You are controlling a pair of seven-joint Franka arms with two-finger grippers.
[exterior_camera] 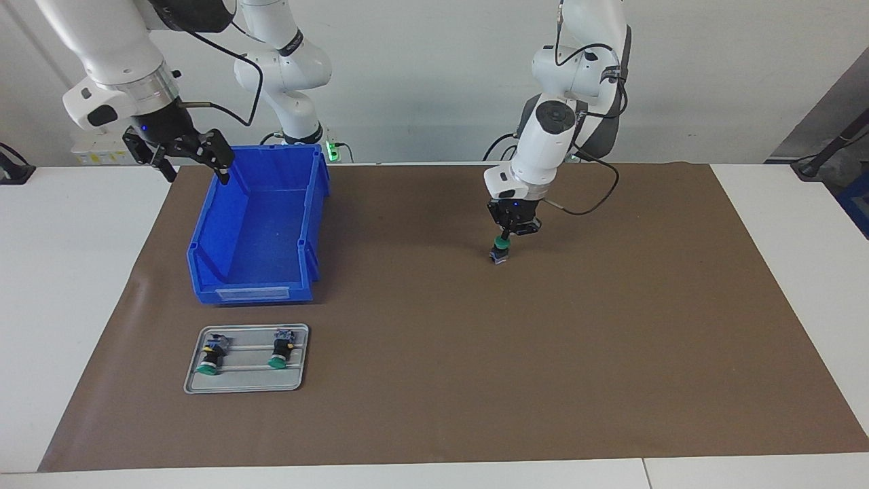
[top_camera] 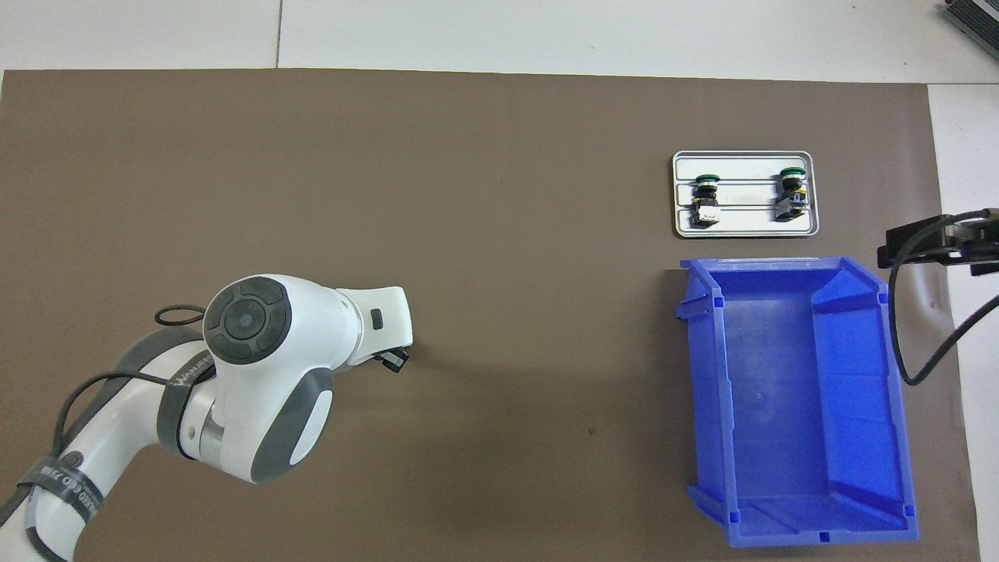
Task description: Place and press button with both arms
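Note:
One button (exterior_camera: 500, 250) stands upright on the brown mat, green cap up and terminal block on the mat. My left gripper (exterior_camera: 505, 236) is straight above it, shut, with its fingertips down on the green cap. In the overhead view the left arm's wrist hides this button, and only an edge of the left gripper (top_camera: 394, 361) shows. My right gripper (exterior_camera: 180, 159) hangs open and empty over the tray-side end of the blue bin (exterior_camera: 251, 293), where that arm waits. The right gripper (top_camera: 936, 242) shows only partly in the overhead view.
A grey tray (exterior_camera: 248, 384) lies farther from the robots than the bin, with two more buttons (exterior_camera: 210, 356) (exterior_camera: 280, 350) lying on their sides in it. The bin (top_camera: 897, 406) holds nothing. The tray (top_camera: 745, 226) sits at the right arm's end of the mat.

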